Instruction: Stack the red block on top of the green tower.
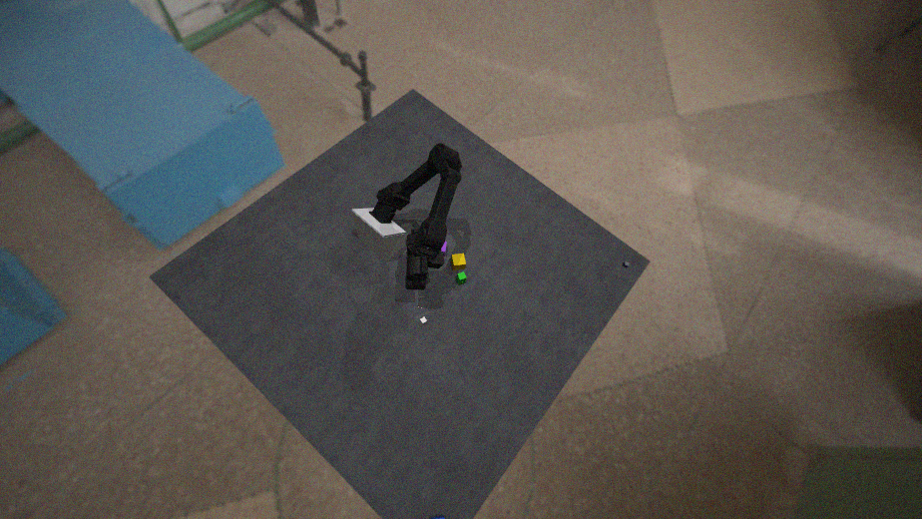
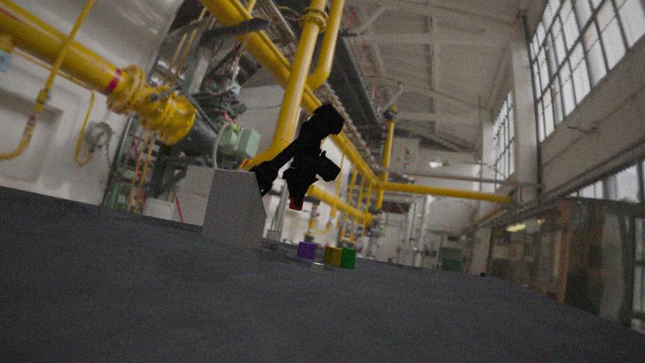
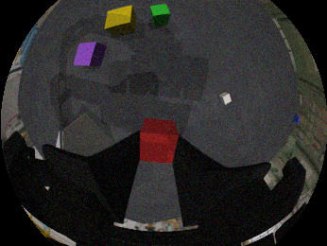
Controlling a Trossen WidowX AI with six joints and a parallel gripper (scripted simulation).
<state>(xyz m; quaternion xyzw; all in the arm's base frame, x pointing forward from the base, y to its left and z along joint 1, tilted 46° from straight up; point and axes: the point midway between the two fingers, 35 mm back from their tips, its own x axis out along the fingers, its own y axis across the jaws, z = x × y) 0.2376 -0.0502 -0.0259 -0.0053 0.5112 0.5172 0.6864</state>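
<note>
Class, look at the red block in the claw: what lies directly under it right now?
The red block hangs in the claw, well above the dark mat, with only air beneath. The purple cube sits lower, off to one side. The block's underside is hidden.

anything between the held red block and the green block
No block: in the wrist view only mat separates the red block in the gripper from the green block.

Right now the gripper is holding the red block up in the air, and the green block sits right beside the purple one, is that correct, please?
Not quite. The gripper does hold the red block aloft, but the green block sits beside the yellow block, not the purple block. The exterior view shows it.
</note>
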